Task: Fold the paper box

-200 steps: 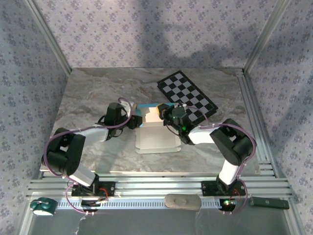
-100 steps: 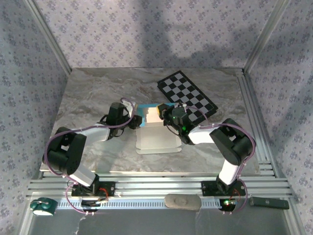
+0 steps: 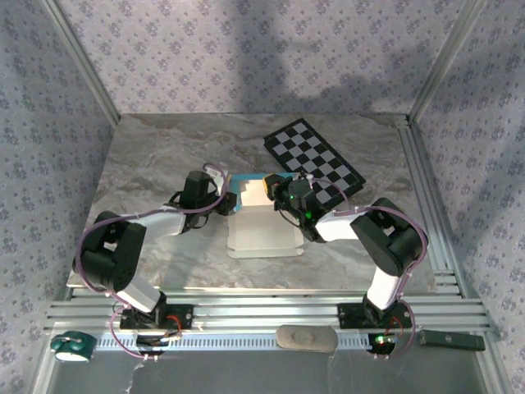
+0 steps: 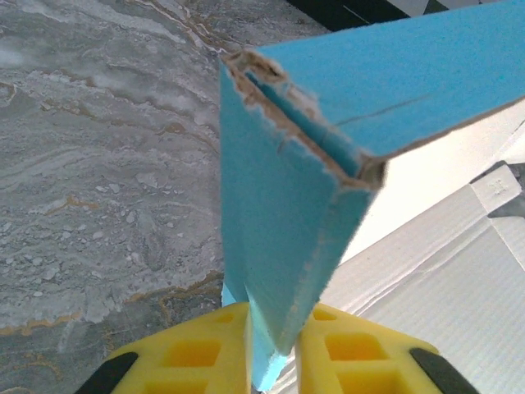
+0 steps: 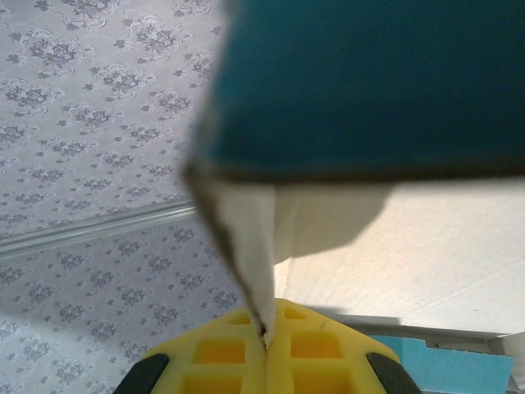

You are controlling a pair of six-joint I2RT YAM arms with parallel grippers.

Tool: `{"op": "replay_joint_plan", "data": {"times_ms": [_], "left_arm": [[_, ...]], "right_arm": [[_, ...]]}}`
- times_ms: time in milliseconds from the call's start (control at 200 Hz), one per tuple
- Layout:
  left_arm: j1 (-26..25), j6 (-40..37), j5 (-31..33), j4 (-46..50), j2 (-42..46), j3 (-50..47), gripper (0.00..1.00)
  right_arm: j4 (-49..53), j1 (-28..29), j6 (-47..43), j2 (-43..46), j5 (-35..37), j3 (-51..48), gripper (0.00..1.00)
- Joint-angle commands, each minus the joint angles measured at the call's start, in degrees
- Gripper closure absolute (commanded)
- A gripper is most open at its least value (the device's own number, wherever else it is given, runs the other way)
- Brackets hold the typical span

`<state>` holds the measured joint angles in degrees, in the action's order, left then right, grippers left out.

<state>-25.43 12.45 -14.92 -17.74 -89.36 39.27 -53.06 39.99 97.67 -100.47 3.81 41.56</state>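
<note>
The paper box [image 3: 262, 231] lies part-folded in the middle of the table, white inside facing up, with turquoise walls raised at its far end. My left gripper [image 3: 227, 203] is closing on the box's left turquoise side flap [image 4: 287, 213], which stands upright between the yellow fingers [image 4: 201, 357]. From the right, my right gripper [image 3: 277, 195] is shut on a thin white flap [image 5: 250, 246] under a turquoise panel [image 5: 369, 82]; its yellow fingers [image 5: 320, 349] pinch the flap's tip.
A black-and-white checkerboard [image 3: 316, 160] lies behind the box at the back right, close to the right gripper. Patterned walls enclose the marble table [image 3: 156, 156]. A metal rail [image 3: 271, 316] runs along the near edge by the arm bases.
The right gripper has kept its hold and the left has closed further; the left gripper has edged slightly right and forward, and the box's far walls have drawn a little closer together.
</note>
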Motion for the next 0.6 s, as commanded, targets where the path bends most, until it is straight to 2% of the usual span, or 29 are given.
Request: {"op": "replay_joint_plan", "data": {"times_ms": [0,235,465,600], "left_arm": [[-1.05,-1.02,0.04,-0.85,-0.65,2.01,0.84],[-1.87,-0.9,2.45,-0.68,-0.73,2.1,1.0],[-2.99,-0.06,5.25,-0.71,-1.01,2.39,1.0],[-4.23,1.27,9.58,0.35,-0.95,2.87,1.0]], "right_arm": [[-0.65,0.53,0.46,-1.14,-1.32,1.24,1.0],[-0.35,0.6,0.42,-1.14,-1.51,1.68,1.0],[-0.64,0.95,0.55,-1.36,-1.12,1.35,1.0],[-1.02,1.3,0.66,-1.64,-0.49,0.94,1.0]]}}
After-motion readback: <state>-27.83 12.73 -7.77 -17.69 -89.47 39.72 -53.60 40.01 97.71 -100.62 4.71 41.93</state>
